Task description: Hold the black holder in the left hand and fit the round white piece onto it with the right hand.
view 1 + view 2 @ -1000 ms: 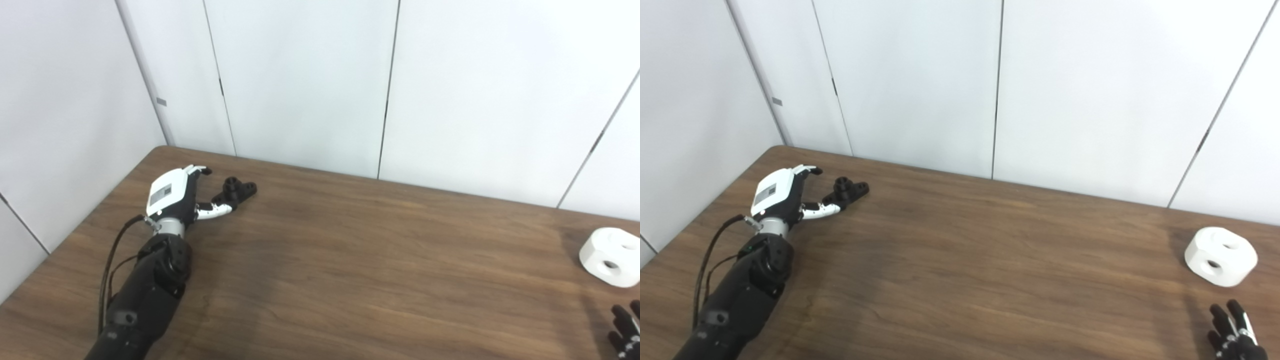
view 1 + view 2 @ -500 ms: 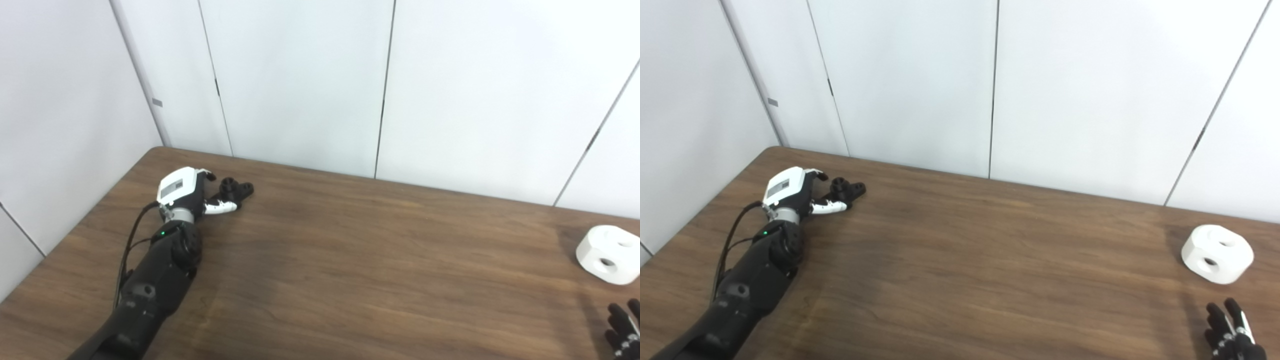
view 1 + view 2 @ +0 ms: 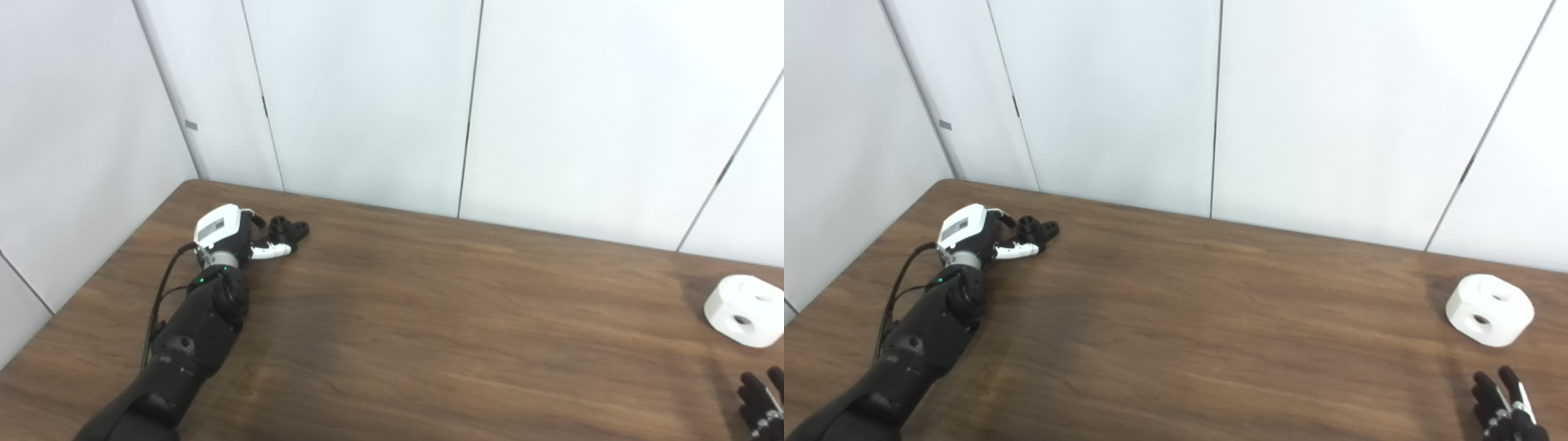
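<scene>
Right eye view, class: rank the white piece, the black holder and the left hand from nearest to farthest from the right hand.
1. Round white piece, just beyond the right hand, far right.
2. Black holder, far left.
3. Left hand, touching the holder, slightly farther left.

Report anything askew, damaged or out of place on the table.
Nothing stands out. The black holder lies flat near the far left corner at the left hand; the round white piece sits intact at the right, apart from the right hand.

The small black holder (image 3: 289,231) lies at the far left of the worktop (image 3: 429,318); the round white piece (image 3: 1489,310), with holes, lies far right.
</scene>
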### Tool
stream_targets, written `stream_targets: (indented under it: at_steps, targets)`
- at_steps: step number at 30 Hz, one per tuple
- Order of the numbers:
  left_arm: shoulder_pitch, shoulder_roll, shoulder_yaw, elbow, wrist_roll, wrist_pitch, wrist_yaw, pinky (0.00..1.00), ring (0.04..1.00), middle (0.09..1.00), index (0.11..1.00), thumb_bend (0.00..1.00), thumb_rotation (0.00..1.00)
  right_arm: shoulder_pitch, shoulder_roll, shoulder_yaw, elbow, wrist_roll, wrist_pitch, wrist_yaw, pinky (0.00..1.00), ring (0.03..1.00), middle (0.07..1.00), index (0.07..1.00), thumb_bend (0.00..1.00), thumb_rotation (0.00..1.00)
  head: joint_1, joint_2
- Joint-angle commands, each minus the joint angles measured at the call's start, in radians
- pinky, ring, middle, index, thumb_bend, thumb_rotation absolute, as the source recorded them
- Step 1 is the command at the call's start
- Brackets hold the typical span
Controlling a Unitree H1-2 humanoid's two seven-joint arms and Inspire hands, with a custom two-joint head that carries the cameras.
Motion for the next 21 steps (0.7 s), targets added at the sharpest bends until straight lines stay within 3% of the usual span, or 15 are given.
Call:
stream_targets:
  at_steps: [1, 21]
  targets:
    - [-0.024, 0.039, 0.005, -0.029, -0.001, -0.009, 0.021, 0.99, 0.935, 0.88, 0.663, 0.88, 0.36, 0.029, 0.005, 0.008, 0.014, 0.006, 0.003, 0.01, 1.0, 0.971, 0.941, 1.0, 0.67, 0.99, 0.001, 0.002]
    - [-0.004, 0.038, -0.008, -0.039, -0.018, -0.037, 0.025, 0.98, 0.918, 0.845, 0.621, 0.88, 0.26, 0.033, 0.0, 0.007, 0.002, 0.012, 0.013, 0.011, 1.0, 0.959, 0.935, 1.0, 0.65, 0.99, -0.002, 0.014]
